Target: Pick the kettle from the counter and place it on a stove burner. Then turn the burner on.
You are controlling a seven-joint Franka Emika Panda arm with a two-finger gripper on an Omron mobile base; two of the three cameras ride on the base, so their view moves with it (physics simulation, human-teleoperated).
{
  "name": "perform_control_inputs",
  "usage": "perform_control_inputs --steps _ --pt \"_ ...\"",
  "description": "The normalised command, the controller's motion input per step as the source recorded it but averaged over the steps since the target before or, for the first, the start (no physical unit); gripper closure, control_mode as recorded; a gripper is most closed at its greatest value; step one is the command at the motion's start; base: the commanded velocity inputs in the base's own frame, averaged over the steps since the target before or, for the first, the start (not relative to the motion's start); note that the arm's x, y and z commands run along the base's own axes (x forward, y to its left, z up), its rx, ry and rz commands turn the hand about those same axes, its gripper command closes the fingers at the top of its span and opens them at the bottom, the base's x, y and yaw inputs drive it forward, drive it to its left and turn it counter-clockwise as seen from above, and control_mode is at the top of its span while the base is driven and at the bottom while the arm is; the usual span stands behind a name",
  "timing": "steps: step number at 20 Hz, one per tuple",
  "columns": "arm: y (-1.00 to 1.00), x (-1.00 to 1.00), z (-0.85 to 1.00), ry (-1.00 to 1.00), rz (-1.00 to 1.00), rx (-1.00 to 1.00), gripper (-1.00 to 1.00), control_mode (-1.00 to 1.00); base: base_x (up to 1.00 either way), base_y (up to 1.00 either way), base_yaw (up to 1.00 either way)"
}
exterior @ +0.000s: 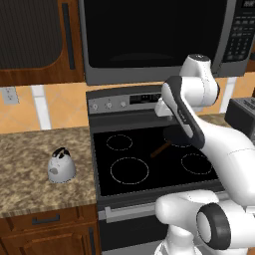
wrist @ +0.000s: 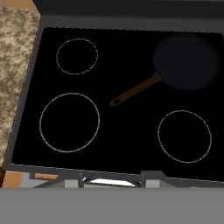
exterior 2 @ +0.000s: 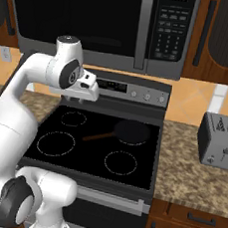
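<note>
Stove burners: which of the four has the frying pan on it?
The back-right burner, under the dark frying pan with its brown handle pointing toward the cooktop centre. The large front-left burner, back-left burner and front-right burner are bare.

Dark frying pan (wrist: pixel 186 62) on back-right cooktop ring, brown handle pointing front-left, grey toaster (exterior 2: pixel 219 140), microwave (exterior 2: pixel 97 19) overhead
</note>
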Motion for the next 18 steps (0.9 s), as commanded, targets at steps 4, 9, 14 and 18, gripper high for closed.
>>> perform_control_inputs --steps 4,9,14,18 --pt "0.06 -0.28 -0.01 -0.01 0.00 0.00 -1.00 -1.00 0.00 0.00 0.00" --pt "0.79 -0.76 0.00 -0.07 0.15 -0.03 -1.00 -1.00 0.00 0.00 0.00" --pt "1.00 -0.39 -0.05 -0.20 0.19 -0.01 -1.00 -1.00 0.00 0.00 0.00" --pt "1.00 -0.07 -0.11 -0.20 0.12 0.00 -1.00 -1.00 0.00 0.00 0.00"
